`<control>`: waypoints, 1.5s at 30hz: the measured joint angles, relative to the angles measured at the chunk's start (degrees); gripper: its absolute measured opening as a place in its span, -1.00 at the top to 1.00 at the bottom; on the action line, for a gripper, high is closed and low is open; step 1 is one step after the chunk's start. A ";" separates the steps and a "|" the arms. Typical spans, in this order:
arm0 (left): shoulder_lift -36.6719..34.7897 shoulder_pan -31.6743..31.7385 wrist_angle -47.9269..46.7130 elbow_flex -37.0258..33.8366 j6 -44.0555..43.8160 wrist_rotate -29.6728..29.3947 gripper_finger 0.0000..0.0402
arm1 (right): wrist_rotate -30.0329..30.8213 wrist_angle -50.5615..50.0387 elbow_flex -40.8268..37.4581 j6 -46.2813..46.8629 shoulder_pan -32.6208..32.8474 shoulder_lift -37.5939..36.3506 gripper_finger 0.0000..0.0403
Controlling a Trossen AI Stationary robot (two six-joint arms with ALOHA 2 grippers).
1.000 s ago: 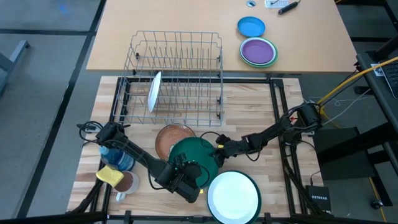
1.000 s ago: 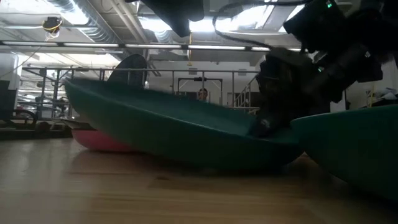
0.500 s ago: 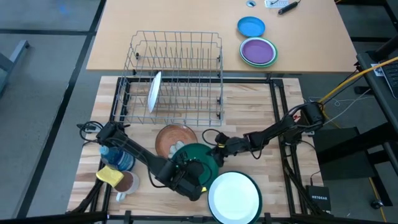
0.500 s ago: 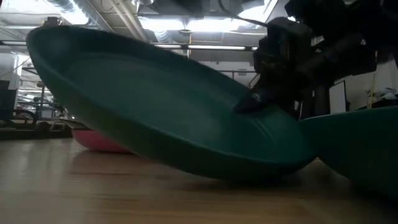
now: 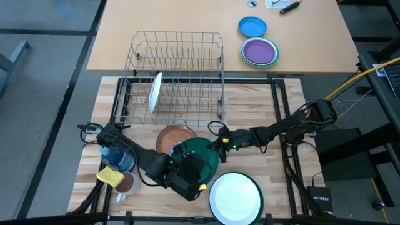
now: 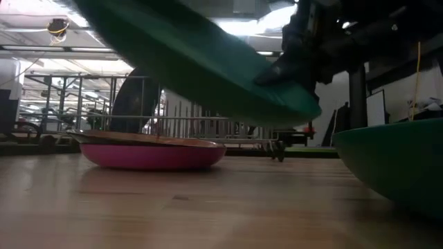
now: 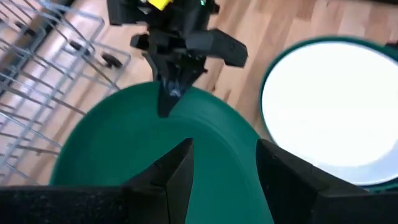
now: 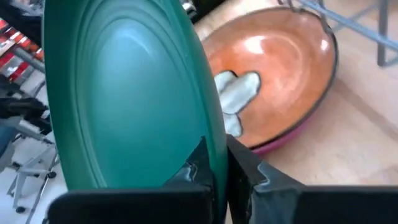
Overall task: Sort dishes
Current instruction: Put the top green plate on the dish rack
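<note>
Pinching the green plate by its rim, the right gripper holds it tilted clear of the bench, above the brown dish — keep that clamp firm; left gripper hovers open above the plate.

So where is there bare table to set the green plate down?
Bare wood lies right of the dish rack, toward the table edge. The front is crowded: brown dish, large white plate, both grippers, right gripper clamping the green plate.
</note>
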 joint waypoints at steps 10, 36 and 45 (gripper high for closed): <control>-2.62 -4.39 -0.25 4.90 -4.31 -10.43 0.19 | -0.40 0.47 0.07 -10.47 0.06 -8.07 0.92; -5.05 -18.27 -0.01 4.90 -42.83 -31.12 0.19 | 19.23 2.65 0.13 -57.80 0.10 -30.72 0.91; -4.04 -17.53 0.34 4.47 -58.82 -31.14 0.19 | 28.11 7.62 0.15 -91.38 0.12 -32.55 0.91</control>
